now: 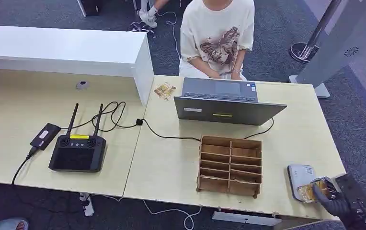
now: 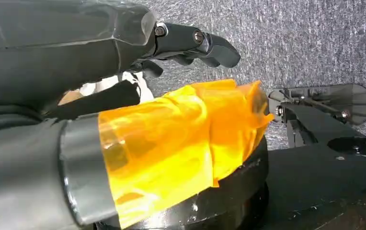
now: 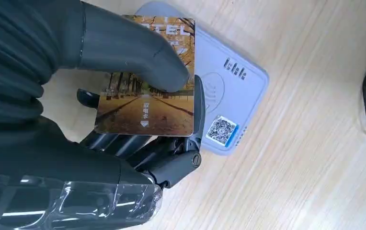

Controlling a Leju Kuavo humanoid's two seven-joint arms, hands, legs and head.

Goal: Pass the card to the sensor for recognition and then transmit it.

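The light wooden table point(image 1: 171, 163) carries everything here, with a person in a printed T-shirt point(image 1: 217, 38) seated at its far side, well beyond the right hand point(image 1: 337, 199). In front of that person stands an open grey laptop point(image 1: 226, 103), far ahead of the hand and off to its left. Nearer, just left of the hand, sits a wooden compartment organiser point(image 1: 230, 166). Much further left lie a black controller with two antennas point(image 1: 78, 151) and a small black adapter point(image 1: 44, 135) on a cable.

The right hand reaches over the table's near right corner. It holds the key card point(image 3: 145, 98), printed with an autumn tree avenue, pinched between the thick thumb on its face and the darker fingers point(image 3: 171, 160) beneath it. The card lies flat over the near part of the grey card reader point(image 3: 229, 91), directly under and ahead of the hand; whether card and reader touch cannot be told. The reader's QR sticker point(image 3: 222, 129) shows just past the card's edge.

The left hand point(image 2: 123, 96) hangs over grey carpet, its dark fingers curled in with nothing seen in them, orange tape point(image 2: 181, 139) wrapped round its thumb.
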